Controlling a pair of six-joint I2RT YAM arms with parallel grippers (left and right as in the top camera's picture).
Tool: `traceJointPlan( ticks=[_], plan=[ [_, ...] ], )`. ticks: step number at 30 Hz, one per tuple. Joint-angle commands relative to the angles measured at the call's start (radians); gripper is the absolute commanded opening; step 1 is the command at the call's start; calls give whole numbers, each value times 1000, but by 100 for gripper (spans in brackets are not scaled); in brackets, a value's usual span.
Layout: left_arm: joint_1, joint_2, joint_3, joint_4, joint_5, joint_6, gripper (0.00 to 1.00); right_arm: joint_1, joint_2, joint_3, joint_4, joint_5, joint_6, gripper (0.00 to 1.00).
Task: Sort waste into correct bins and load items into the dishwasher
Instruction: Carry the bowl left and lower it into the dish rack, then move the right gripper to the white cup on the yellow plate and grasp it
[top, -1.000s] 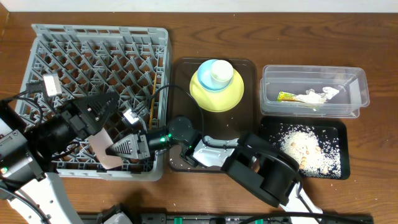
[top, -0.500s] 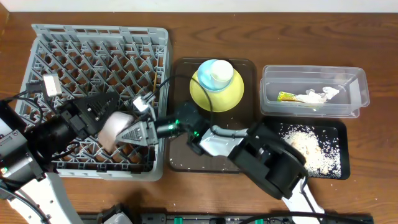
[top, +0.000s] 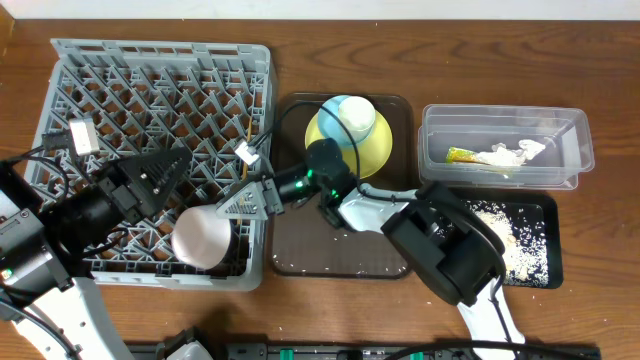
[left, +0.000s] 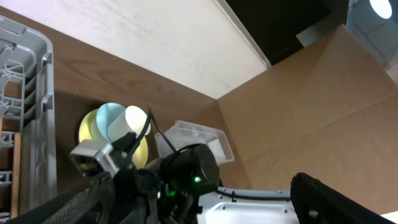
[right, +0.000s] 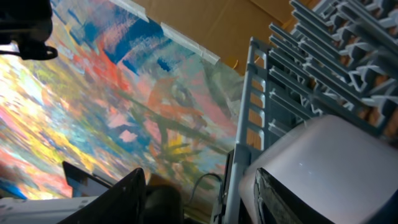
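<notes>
A small white bowl (top: 200, 237) lies in the front right corner of the grey dishwasher rack (top: 100, 80). My right gripper (top: 232, 207) hovers just right of the bowl, open and holding nothing. In the right wrist view the bowl (right: 326, 165) sits just outside my right gripper (right: 199, 202), against the rack (right: 292, 68). My left gripper (top: 165, 180) hangs open over the rack and is empty (left: 208, 205). The yellow plate (top: 375, 150) carries the blue cup (top: 348, 118). Thin chopsticks (top: 247, 135) stand at the rack's right edge.
The dark brown serving tray (top: 340, 250) under the plate lies between rack and bins. The clear tub (top: 570, 150) holds the wrapper (top: 462, 155) and tissue (top: 520, 150). A black tray (top: 535, 262) in front of it holds the crumbs (top: 485, 232).
My right gripper opened and let go of the white bowl, which settled in the rack's front right corner. The right gripper then drew back toward the right. The left arm stayed put.
</notes>
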Motion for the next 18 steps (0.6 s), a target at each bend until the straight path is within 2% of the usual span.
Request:
traceJointPlan(
  ticks=[1,6,10,14,18],
  plan=[
    [3,-1,6,-3,5,6,91,-42,-8,-2,3,-44,55,54],
    [3,-1,6,-3,5,6,91,-122,-68,7,-19,-31,76,54],
    [3,-1,6,-3,5,6,91,-216,-127,71,-202,-29,27,53],
    [3,-1,6,-3,5,6,91,-309,-179,185,-576,11,-157,54],
    [3,-1,6,-3,5,6,91,-364,-216,367,-1185,264,-514,56]
  ],
)
